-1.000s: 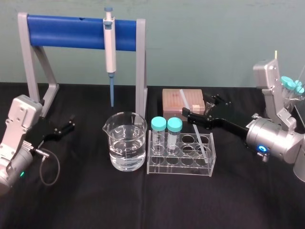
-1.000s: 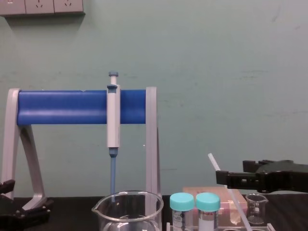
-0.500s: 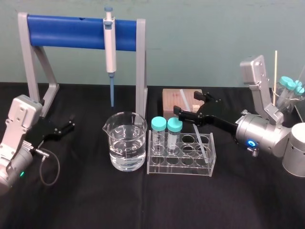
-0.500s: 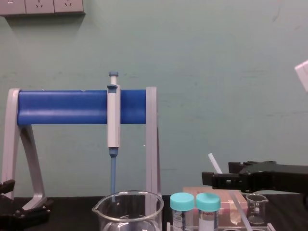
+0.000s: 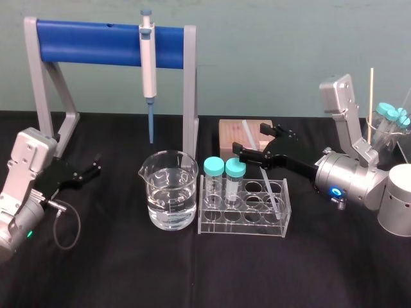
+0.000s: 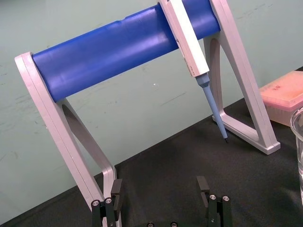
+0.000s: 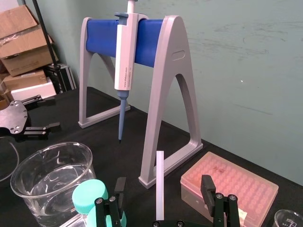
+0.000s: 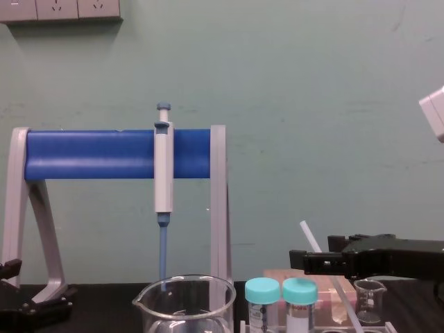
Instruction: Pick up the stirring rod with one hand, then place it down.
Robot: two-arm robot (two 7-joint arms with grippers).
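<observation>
Straddling stirring rod [image 7: 160, 182], right gripper [image 7: 164, 185], jaws apart; left gripper [image 6: 159, 185] parked.

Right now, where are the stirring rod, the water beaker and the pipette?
stirring rod [image 7: 160, 184]: right wrist view, middle of its shaft.
beaker [image 5: 170, 192]: head view, front glass wall.
pipette [image 5: 148, 67]: head view, white body.

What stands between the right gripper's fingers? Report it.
The stirring rod, between the fingers of the open right gripper, touching neither: right wrist view. The left gripper idles at left.
</observation>
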